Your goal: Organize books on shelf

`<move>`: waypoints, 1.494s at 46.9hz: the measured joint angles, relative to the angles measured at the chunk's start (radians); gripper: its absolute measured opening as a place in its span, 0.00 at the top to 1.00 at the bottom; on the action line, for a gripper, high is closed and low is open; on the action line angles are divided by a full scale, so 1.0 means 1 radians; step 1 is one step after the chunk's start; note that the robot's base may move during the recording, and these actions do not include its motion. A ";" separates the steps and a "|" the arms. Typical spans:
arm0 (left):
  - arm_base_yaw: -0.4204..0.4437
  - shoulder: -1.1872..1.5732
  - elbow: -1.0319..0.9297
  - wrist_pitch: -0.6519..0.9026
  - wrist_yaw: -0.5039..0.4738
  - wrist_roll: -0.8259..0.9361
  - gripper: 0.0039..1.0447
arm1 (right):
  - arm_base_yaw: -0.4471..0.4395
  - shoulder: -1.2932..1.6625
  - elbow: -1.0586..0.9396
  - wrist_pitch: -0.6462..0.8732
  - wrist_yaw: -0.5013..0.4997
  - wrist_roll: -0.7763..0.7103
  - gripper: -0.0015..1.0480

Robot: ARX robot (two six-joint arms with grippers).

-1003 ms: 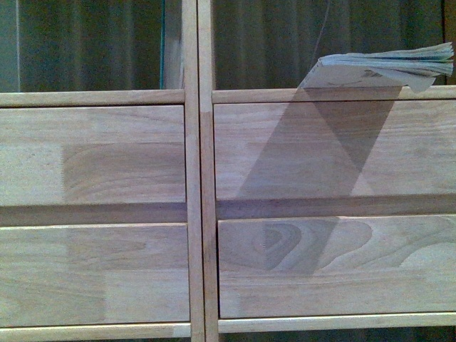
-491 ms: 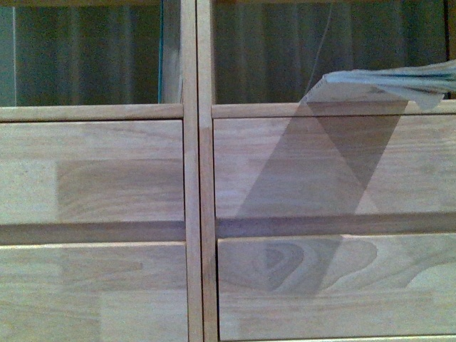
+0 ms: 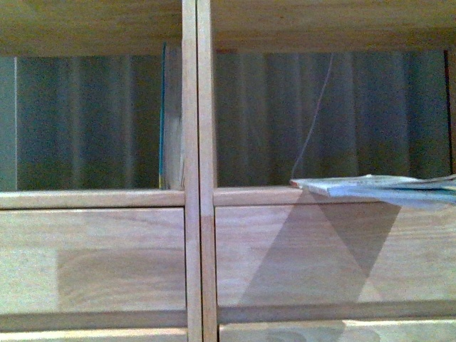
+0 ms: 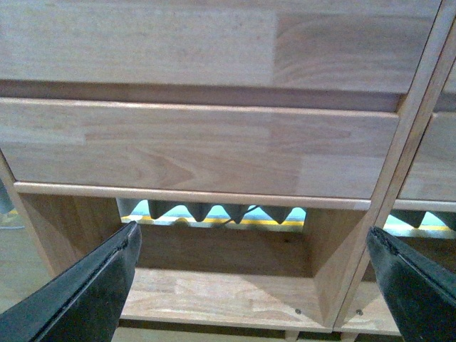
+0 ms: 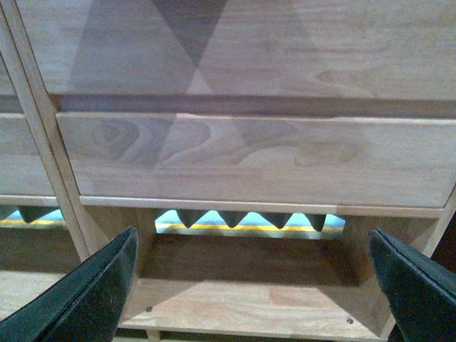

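Observation:
The light-wood shelf (image 3: 196, 142) fills the front view, with two open compartments above plain drawer fronts (image 3: 92, 260). A slim dark teal book (image 3: 169, 117) stands upright in the left compartment against the central divider. A white paperback (image 3: 377, 187) lies flat on the right compartment's board, its edge jutting past the front. Neither gripper shows in the front view. My left gripper (image 4: 253, 285) is open and empty, facing the left lower compartment under the drawers. My right gripper (image 5: 249, 285) is open and empty, facing the right lower compartment.
A dark pleated curtain (image 3: 85, 121) hangs behind the open-backed shelf. A thin cable (image 3: 313, 121) hangs in the right compartment. Through the lower openings a teal floor with a yellow line (image 4: 214, 219) shows.
The front view has risen: the shelf boards and drawers slid down in frame, and the upper board came into sight. The flat paperback now looks more edge-on.

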State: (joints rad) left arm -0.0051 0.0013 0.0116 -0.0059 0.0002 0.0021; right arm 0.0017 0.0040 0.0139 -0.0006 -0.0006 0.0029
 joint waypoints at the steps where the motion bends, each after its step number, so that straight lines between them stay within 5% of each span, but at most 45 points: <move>1: 0.000 0.000 0.000 0.000 0.000 0.000 0.07 | 0.000 0.000 0.000 0.000 0.000 0.000 0.07; 28: 0.000 0.000 0.000 0.000 0.000 0.000 0.07 | 0.000 0.000 0.000 0.000 0.001 0.000 0.07; 33: 0.000 0.000 0.000 0.000 0.000 0.000 0.07 | 0.013 0.047 0.010 -0.028 0.069 0.055 0.07; 37: 0.000 0.000 0.000 0.000 0.000 0.000 0.07 | 0.015 0.177 0.034 0.020 0.055 0.119 0.07; 51: 0.000 0.000 0.000 0.000 0.000 0.000 0.07 | -0.062 0.750 0.322 0.167 -0.246 0.545 0.07; 70: 0.000 0.000 0.000 0.000 0.000 0.000 0.07 | -0.077 1.162 0.598 0.250 -0.280 1.081 0.07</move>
State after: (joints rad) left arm -0.0051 0.0013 0.0116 -0.0059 0.0002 0.0021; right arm -0.0757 1.1660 0.6121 0.2497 -0.2802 1.0840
